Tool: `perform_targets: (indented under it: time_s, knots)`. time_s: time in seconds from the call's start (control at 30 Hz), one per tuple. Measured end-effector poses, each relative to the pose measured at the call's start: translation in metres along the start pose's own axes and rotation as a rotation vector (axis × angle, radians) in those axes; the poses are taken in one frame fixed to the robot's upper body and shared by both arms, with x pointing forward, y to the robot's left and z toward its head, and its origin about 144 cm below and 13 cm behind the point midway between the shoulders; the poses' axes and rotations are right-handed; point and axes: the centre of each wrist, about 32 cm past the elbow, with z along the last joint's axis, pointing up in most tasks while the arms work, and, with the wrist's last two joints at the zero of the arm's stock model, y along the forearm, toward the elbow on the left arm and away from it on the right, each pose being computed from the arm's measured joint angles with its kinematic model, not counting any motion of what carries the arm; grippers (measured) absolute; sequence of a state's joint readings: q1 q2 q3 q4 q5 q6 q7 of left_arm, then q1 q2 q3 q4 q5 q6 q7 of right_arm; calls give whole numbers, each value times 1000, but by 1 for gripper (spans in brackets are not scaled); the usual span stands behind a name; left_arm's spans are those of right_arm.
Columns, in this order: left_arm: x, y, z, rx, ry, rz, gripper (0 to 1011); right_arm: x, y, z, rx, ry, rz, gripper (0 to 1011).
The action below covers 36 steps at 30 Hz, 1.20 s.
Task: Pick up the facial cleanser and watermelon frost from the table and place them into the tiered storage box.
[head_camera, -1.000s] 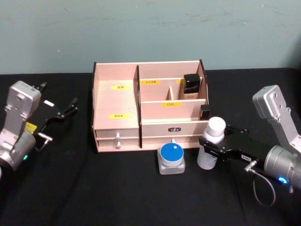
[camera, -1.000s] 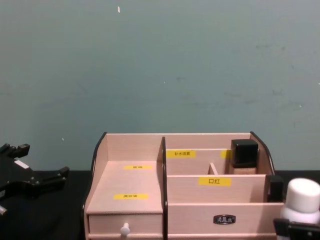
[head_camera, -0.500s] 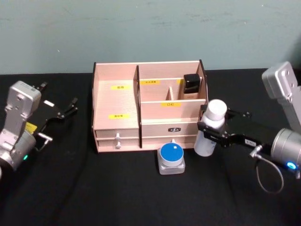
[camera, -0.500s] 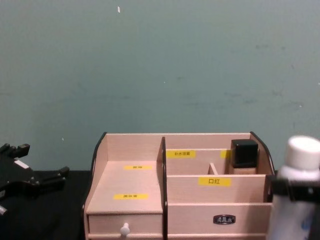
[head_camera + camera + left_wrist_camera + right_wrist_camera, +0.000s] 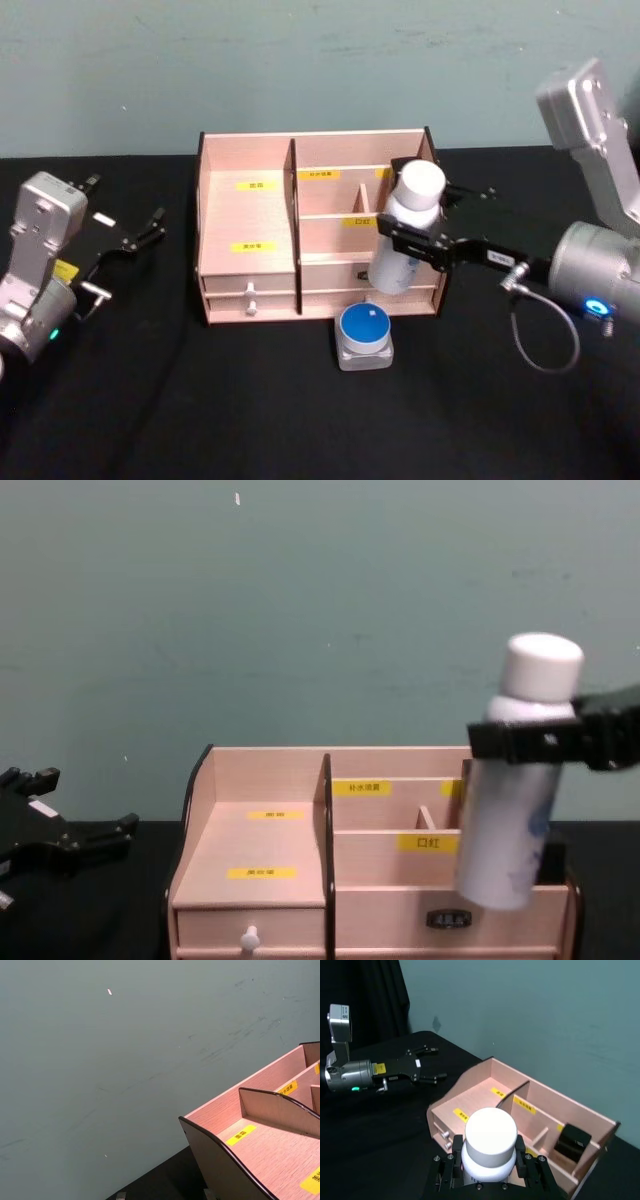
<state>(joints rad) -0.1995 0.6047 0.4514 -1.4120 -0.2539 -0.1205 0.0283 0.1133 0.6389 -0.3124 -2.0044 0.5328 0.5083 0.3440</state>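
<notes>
My right gripper (image 5: 408,240) is shut on the neck of the facial cleanser (image 5: 388,268), a white bottle with a white cap. It holds the bottle tilted in the air over the right front of the tiered storage box (image 5: 248,215). The bottle (image 5: 503,825) hangs high before the box (image 5: 255,840) in the chest view, clamped by the gripper (image 5: 522,742). The white cap (image 5: 489,1132) shows close up in the right wrist view. The watermelon frost (image 5: 364,335), a squat jar with a blue lid, stands on the table just in front of the box. My left gripper (image 5: 143,232) rests open at the far left.
A small black bottle (image 5: 572,1142) stands in the box's back right compartment. A white-knobbed drawer (image 5: 251,297) sits at the box's lower left front. Black cloth covers the table (image 5: 200,400). A teal wall rises behind.
My right gripper has lifted the facial cleanser off the table and carried it up and left, from beside the box's right end to over its right front. The left arm has not moved.
</notes>
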Motion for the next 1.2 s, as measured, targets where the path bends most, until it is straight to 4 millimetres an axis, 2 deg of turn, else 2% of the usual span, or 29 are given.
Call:
perform_targets:
  time_s: [0.3,0.73,1.2]
  knots:
    - [0,0,0,0,0,0,1001,3,30,12,25,-40,5,593]
    - [0,0,0,0,0,0,1001,26,72,22,29,-39,-46,594]
    - [0,0,0,0,0,0,1001,44,108,22,12,-23,-58,594]
